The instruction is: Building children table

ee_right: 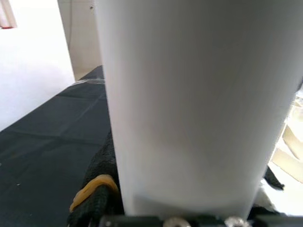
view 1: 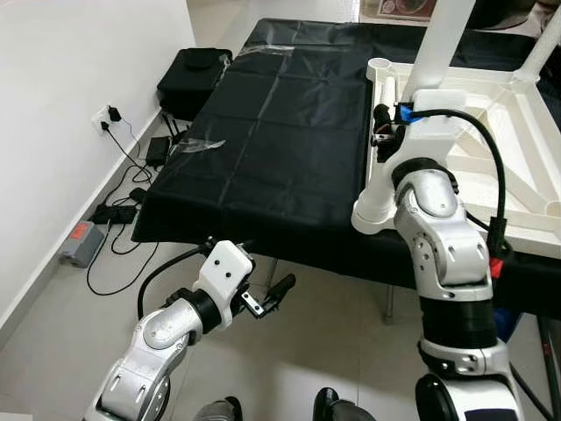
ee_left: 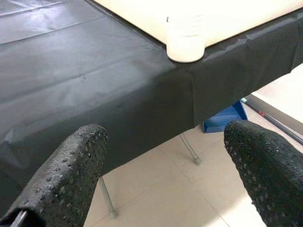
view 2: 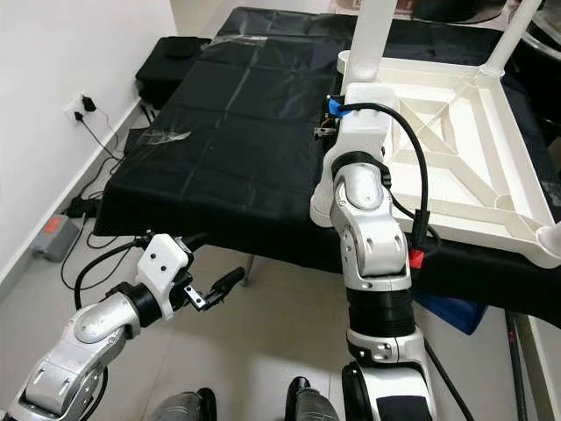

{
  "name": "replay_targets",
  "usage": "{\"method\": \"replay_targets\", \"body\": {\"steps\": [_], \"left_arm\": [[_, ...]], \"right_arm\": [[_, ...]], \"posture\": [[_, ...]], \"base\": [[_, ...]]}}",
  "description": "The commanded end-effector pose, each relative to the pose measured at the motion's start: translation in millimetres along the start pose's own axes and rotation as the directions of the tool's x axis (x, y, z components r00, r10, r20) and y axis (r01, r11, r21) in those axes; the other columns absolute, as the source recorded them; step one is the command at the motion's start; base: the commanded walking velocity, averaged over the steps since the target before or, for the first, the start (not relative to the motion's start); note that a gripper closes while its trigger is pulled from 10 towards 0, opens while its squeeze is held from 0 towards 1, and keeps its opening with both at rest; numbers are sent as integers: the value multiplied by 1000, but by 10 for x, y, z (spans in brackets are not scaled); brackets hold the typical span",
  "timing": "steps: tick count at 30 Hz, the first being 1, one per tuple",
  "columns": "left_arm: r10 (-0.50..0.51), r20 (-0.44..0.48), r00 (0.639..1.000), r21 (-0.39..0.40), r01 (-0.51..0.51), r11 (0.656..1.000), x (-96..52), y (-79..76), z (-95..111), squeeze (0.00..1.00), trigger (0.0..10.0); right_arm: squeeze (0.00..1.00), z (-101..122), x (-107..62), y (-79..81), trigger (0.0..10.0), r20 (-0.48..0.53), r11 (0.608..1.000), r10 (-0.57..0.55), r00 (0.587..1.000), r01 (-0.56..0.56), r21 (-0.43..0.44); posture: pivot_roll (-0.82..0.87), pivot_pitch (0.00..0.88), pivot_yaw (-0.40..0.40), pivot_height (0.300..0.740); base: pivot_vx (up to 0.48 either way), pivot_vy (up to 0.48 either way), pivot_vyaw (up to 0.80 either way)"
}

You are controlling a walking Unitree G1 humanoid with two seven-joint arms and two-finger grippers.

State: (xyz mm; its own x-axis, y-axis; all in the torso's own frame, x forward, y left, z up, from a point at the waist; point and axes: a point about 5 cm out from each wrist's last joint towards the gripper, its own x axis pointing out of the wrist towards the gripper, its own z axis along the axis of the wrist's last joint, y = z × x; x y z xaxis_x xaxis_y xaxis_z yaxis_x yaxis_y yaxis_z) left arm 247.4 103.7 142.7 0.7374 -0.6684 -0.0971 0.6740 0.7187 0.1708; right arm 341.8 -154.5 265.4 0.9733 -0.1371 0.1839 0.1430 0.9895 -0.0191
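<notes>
The white children's table (view 1: 526, 189) lies upside down on a work table draped in black cloth (view 1: 280, 132). One white leg stands up from its far right corner. Its near left corner socket (view 1: 375, 210) hangs over the cloth's edge and appears in the left wrist view too (ee_left: 185, 40). My right gripper (view 1: 383, 132) is at the tabletop's left edge, shut on another white leg (ee_right: 199, 94) that stands upright. Low in front of the work table, my left gripper (view 1: 263, 263) is open and holds nothing; its fingers (ee_left: 71, 175) show in its wrist view.
A black bag (view 1: 193, 74) sits by the wall at the far left. Cables, a power strip (view 1: 114, 212) and a grey device (view 1: 83, 241) lie on the floor by a wall socket (view 1: 110, 114). A blue box (view 2: 451, 307) stands under the work table, near its metal legs (ee_left: 189, 149).
</notes>
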Motion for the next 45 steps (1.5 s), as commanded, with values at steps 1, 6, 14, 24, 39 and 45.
{"method": "replay_targets", "body": {"steps": [1,6,14,24,39,45], "left_arm": [[1,-12,1000,6,-1,1000,-10,-16,-24,0,10000],[5,-10,1000,5,-5,1000,-13,-20,-15,0,10000],[9,-8,1000,3,-9,1000,-15,-29,-4,0,10000],[18,-6,1000,-6,-18,1000,-29,-46,5,0,10000],[37,8,999,-11,-37,999,-10,-73,49,0,10000],[111,45,993,11,-111,994,17,16,151,0,10000]], "right_arm": [[0,-481,-33,-57,0,-216,999,-45,975,40,-27],[0,-480,8,2,0,-218,995,-101,971,99,-20],[0,-513,28,106,0,-238,988,-155,959,156,-15],[0,-463,97,124,0,-211,964,-258,943,264,0],[0,-405,183,263,0,-196,946,-320,927,324,-8],[0,-416,202,315,0,-209,943,-329,921,331,-24]], "posture": [[148,218,8,740],[150,227,7,740],[154,235,-3,740],[151,255,-17,740],[148,268,-39,740],[138,278,-58,740]], "base": [[0,0,0],[0,0,0],[0,0,0],[0,0,0],[0,0,0],[0,0,0]]}}
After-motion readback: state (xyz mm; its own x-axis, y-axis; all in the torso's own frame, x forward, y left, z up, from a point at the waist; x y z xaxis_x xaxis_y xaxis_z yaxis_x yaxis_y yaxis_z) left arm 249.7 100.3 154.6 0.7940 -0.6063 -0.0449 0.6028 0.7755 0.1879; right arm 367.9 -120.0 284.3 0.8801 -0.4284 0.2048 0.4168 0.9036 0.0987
